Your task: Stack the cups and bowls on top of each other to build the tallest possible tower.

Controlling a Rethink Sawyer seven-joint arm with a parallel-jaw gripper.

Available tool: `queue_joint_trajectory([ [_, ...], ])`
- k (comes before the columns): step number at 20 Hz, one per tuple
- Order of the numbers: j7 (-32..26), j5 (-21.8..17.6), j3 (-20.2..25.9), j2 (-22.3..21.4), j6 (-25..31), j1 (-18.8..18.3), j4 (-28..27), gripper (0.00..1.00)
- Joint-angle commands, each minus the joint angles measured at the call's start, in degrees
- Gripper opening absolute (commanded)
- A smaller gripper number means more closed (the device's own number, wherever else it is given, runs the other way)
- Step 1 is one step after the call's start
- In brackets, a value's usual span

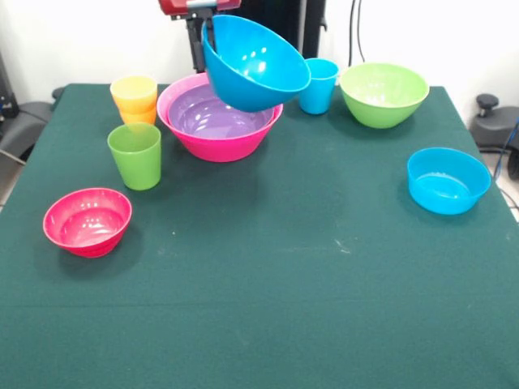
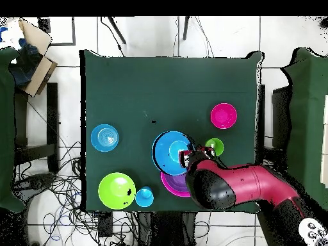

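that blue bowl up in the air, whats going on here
The robot's gripper holds the large blue bowl by its rim, tilted, above the pink bowl, which already has a purple bowl nested inside. The green cup, the yellow cup on the orange one, the blue cup and three other bowls wait on the table.

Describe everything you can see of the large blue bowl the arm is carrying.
The large blue bowl is glossy plastic, round and deep, with light glints inside. It hangs tilted in the air, its opening facing the camera's upper right, held at its rim by the end effector. It hovers over the pink bowl, which has the purple bowl nested in it; contact between them cannot be judged.
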Motion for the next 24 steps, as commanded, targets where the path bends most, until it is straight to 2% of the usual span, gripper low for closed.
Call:
queue_joint_trajectory([
  [1,-8.3,-3.6,7.2,-0.8,1.1,-0.5,3.5,0.00],
  [6,-7.3,-5.8,6.7,0.6,0.6,0.1,2.3,0.00],
  [13,-8.8,-9.0,8.2,2.1,-0.6,-4.0,4.0,0.00],
  [16,-7.9,-12.2,7.6,3.4,-2.3,-5.6,5.0,0.00],
  [20,-5.1,-17.2,5.3,4.9,-5.4,-6.0,5.8,0.00],
  [24,-2.8,-20.0,4.5,4.8,-6.9,-6.1,6.5,0.00],
])
